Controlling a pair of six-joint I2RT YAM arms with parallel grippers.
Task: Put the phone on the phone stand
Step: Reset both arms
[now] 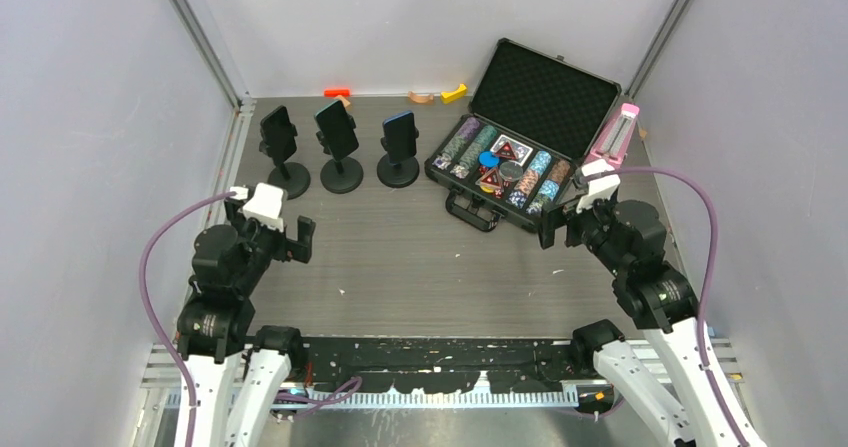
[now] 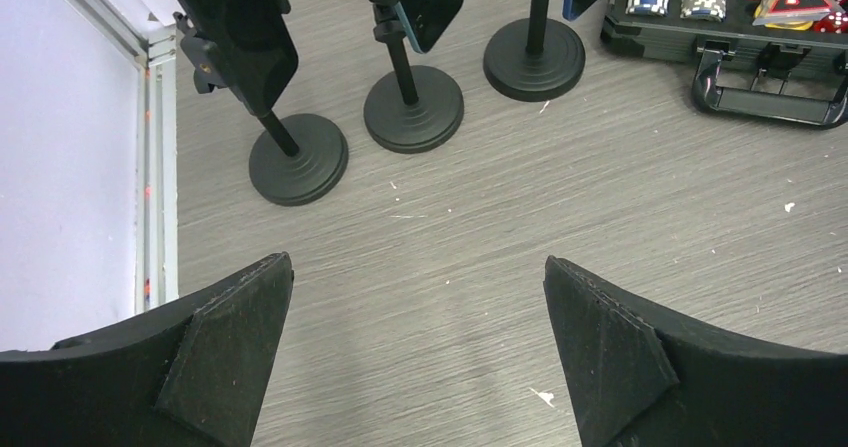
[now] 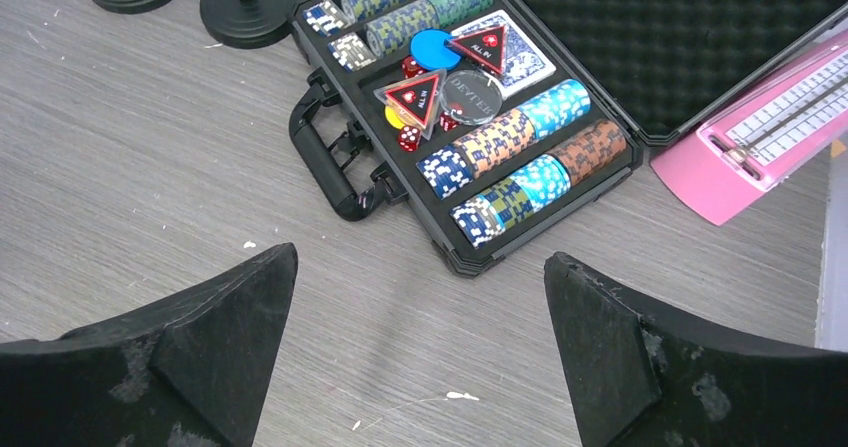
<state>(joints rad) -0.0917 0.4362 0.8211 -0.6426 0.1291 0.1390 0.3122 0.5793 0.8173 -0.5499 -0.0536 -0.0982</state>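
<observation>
task looks done: phones on stands, 11 o'clock | left claw wide open, empty | right claw wide open, empty

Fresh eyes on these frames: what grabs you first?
The open poker chip case, back right on the table, with its bright rows of chips. Next, three black phone stands lined up at the back left, each carrying a phone. A pink device sits just right of the case lid.
</observation>
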